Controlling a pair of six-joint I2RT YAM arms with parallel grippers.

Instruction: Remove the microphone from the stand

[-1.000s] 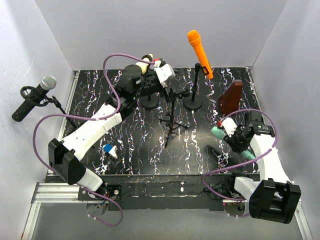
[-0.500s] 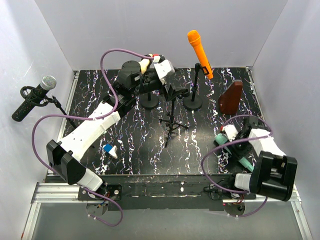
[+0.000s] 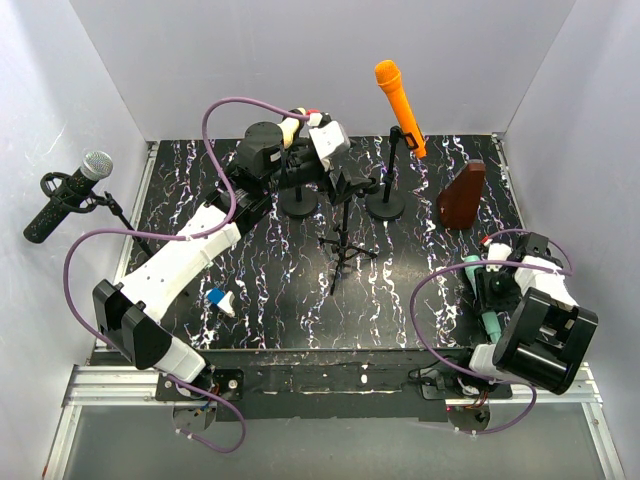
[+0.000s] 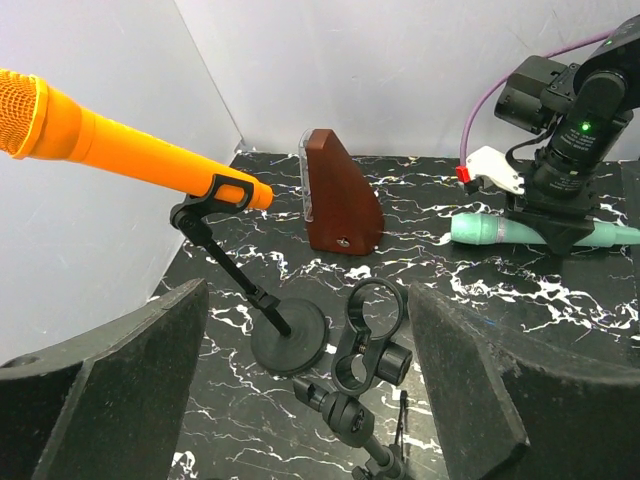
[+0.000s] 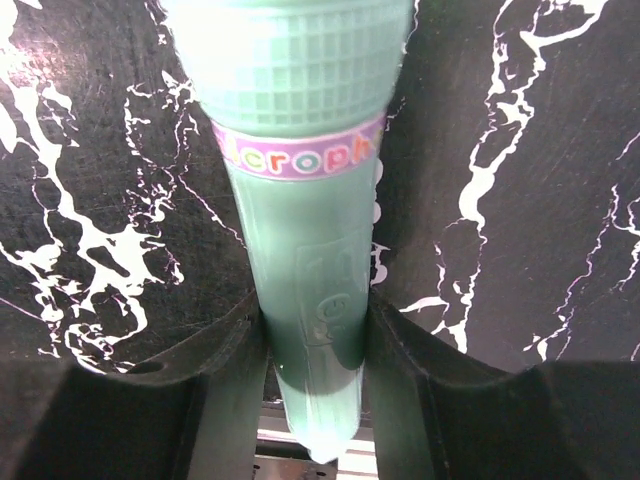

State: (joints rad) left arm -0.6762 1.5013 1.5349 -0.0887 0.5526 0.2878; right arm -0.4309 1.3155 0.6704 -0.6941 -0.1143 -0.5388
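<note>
The green microphone [image 5: 300, 240] has its handle between the fingers of my right gripper [image 5: 312, 370], which is opening. In the top view the green microphone [image 3: 491, 322] lies lengthwise over the near right of the table in my right gripper [image 3: 489, 293]. Whether it touches the table I cannot tell. The black tripod stand [image 3: 343, 250] stands mid-table. Its ring clip [image 4: 372, 335] is empty. My left gripper [image 4: 305, 350] is open, one finger on each side of the clip without touching it. In the top view the left gripper [image 3: 352, 180] is at the stand's top.
An orange microphone [image 3: 399, 105] sits clipped on a round-based stand [image 3: 385, 207] at the back. A second round base [image 3: 299, 206] lies left of it. A brown wooden block [image 3: 462, 195] stands back right. A grey-headed black microphone [image 3: 64, 196] is at far left. A small blue-white object [image 3: 219, 300] lies near left.
My right arm has drawn back toward its base at the near right, turning the green microphone from crosswise to lengthwise. The left gripper has stayed at the stand's clip.
</note>
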